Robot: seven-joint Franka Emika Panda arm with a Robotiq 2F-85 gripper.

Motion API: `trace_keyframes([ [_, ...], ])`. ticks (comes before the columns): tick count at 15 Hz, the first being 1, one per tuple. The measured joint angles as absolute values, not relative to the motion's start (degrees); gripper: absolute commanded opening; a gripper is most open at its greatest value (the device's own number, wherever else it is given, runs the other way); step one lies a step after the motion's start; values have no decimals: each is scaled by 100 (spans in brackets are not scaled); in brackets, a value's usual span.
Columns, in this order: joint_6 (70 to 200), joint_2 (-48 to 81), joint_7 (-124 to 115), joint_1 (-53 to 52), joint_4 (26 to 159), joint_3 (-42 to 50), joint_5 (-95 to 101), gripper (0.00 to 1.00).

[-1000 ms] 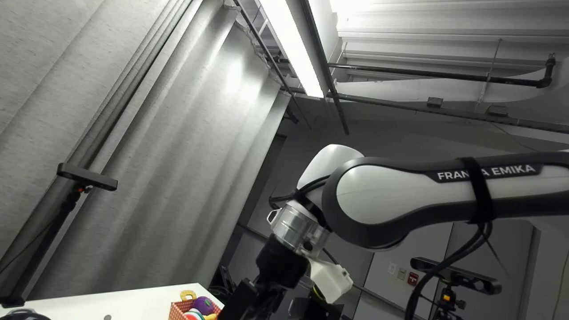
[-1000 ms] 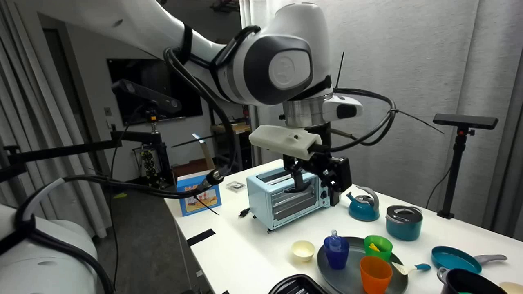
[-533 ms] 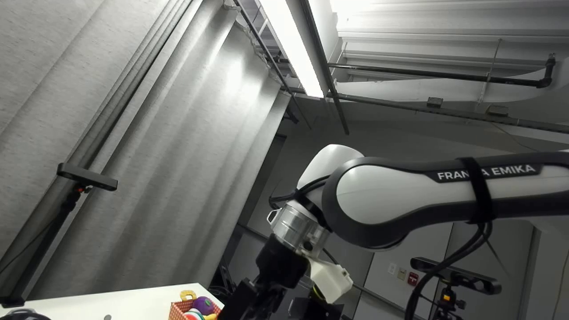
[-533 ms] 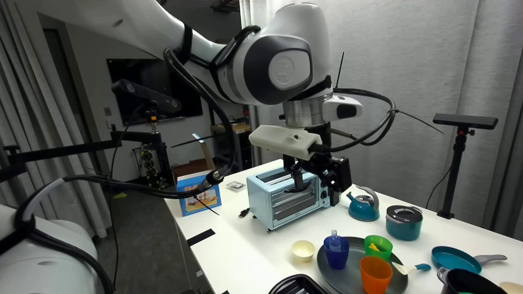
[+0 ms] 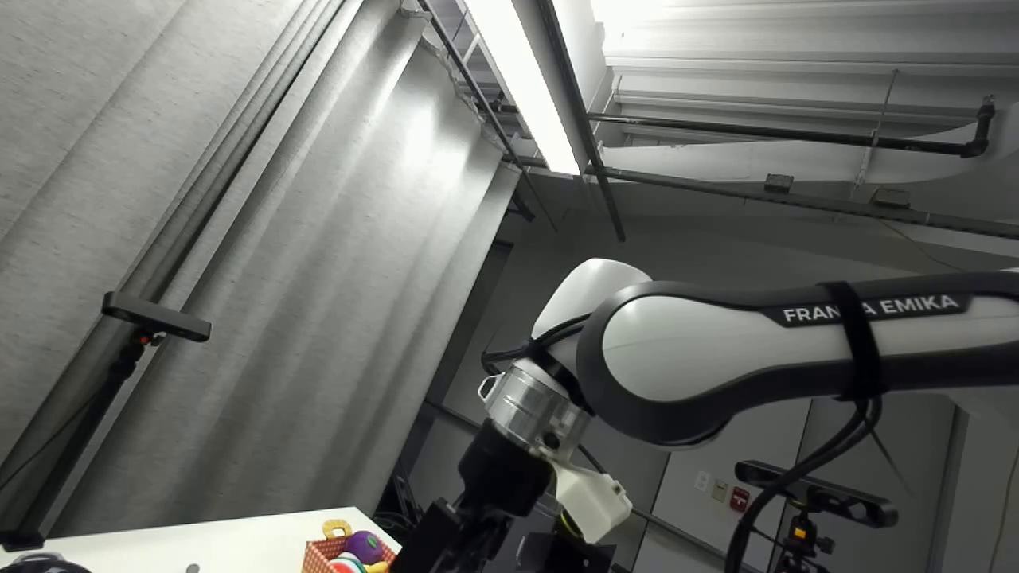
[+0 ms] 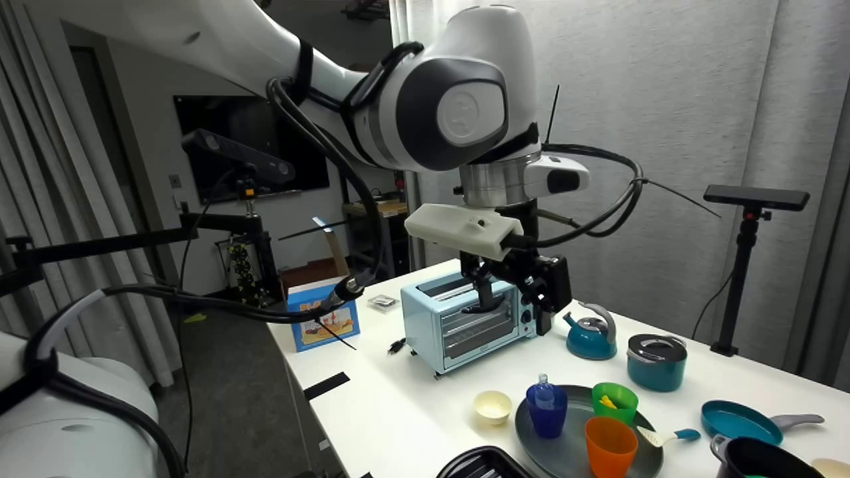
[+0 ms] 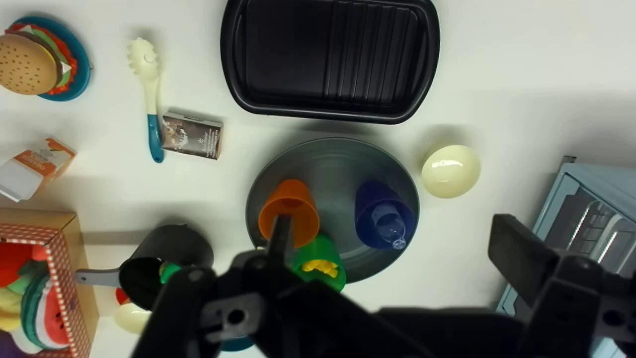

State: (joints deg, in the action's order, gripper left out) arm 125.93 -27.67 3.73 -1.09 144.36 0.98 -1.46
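Though the blue tapered plastic cup [image 7: 370, 206] is framed by the finger gap of the black two-finger gripper [image 7: 395, 228], it is seen well below; fingers are spread wide, nothing held. Were the hand lowered off-centre, the cup could be tipped on the round grey plate [image 7: 333, 164]. The orange plastic cup [image 7: 292, 194], in line with one finger, could be knocked; beyond the other, the pale-blue boxy toaster oven [image 6: 465, 336] could be struck through sideways drift.
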Motion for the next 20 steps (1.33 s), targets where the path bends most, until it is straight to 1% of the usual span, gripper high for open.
trace_keyframes([
  [11,12591,-2707,380,-109,14433,111,-146,100],
  [20,12584,-2068,1252,-109,14193,356,-146,100],
])
